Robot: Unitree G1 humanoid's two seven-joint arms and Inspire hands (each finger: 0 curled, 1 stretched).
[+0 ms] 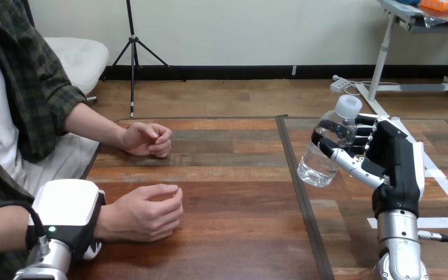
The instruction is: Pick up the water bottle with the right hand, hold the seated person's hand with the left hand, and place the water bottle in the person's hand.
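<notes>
My right hand (394,160) is shut on a clear water bottle (322,160) with a white cap, fingers and thumb wrapped round its upper half. The bottle is tilted, with its cap toward my hand's top, and hangs above the right part of the wooden table (239,192). My left hand (70,213) lies over the wrist of the person's near hand (146,213) at the lower left, its fingers curled down round that wrist. That near hand is held up above the table, loosely curled. The person's far hand (149,140) rests in a loose fist near the table's back left.
A dark seam (298,181) runs front to back through the table, just left of the bottle. White tape strips (443,181) mark the table's right part. The person's forearm (93,125) reaches in over the table's left edge.
</notes>
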